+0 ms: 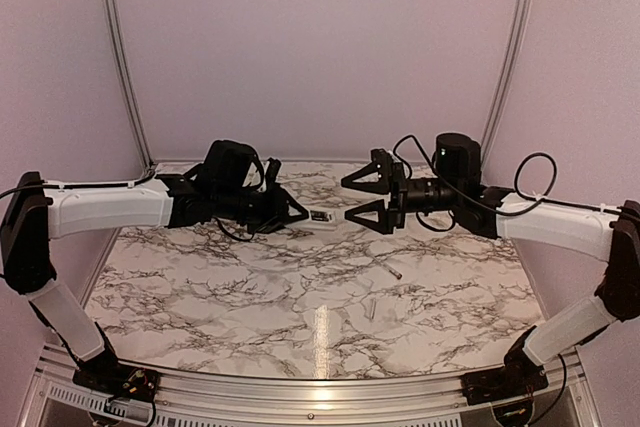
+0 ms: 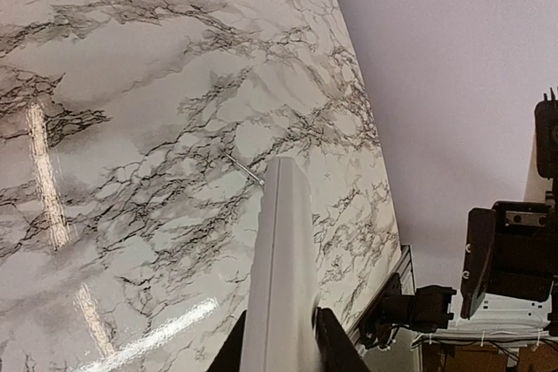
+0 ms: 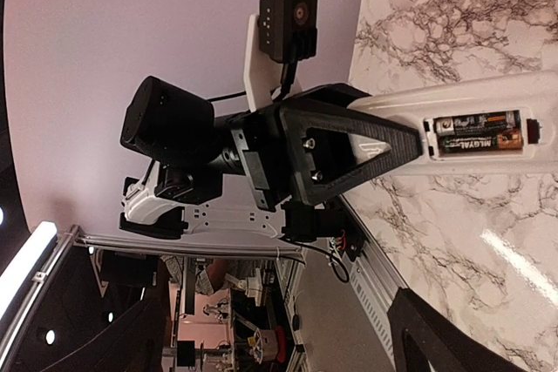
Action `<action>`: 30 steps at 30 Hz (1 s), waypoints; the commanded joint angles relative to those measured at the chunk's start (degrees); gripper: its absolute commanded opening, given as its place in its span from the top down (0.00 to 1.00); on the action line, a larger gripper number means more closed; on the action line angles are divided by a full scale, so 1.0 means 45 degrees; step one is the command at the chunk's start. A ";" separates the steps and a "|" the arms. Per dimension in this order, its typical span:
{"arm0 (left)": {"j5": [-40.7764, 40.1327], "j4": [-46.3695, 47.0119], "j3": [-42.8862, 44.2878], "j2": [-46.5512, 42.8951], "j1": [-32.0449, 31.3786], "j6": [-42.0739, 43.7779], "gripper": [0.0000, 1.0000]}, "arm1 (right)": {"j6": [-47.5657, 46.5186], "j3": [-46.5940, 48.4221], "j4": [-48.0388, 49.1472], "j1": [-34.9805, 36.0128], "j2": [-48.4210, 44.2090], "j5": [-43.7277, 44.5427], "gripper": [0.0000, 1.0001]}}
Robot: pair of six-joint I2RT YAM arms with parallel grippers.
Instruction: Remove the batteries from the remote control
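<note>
Marble table [image 1: 300, 317]. Frame centre: remote [image 1: 321, 216] aloft, clamped in left gripper [image 1: 298, 211]; batteries [image 3: 479, 132] seated in exposed bay. Right gripper [image 1: 348, 200] just right, jaws wide apart, empty. Step: extraction. Next: left gripper lowers remote to table, lets go.

Near the table's [image 1: 220, 287] far edge the remote control [image 1: 321, 216], held aloft, blocks the gap before the right gripper [image 1: 347, 200]; a thin rod [image 1: 392, 270] lies right of centre.

I work inside a robotics lab test cell: plain lilac panels [image 1: 320, 37] from 9 to 3 o'clock, aluminium frame posts [image 1: 121, 57] at 11 and 1 o'clock, marble-film tabletop [image 1: 250, 287], and cluttered equipment benches [image 3: 231, 302] beyond the frame.
</note>
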 commanded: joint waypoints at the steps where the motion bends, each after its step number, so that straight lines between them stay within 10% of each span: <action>1: -0.0467 -0.0425 -0.0216 -0.0414 0.0169 0.0405 1.00 | -0.1996 0.1458 -0.2568 0.0059 0.0211 0.0414 0.12; 13: 0.2236 0.2175 -0.2425 -0.0507 0.0221 -0.0656 1.00 | -0.9219 0.4965 -1.3343 0.0064 0.0520 0.7513 0.13; 30: 0.3440 0.4048 -0.3045 0.2434 0.0209 -0.1569 1.00 | -1.1469 0.3662 -1.4826 0.0083 0.0040 1.0133 0.15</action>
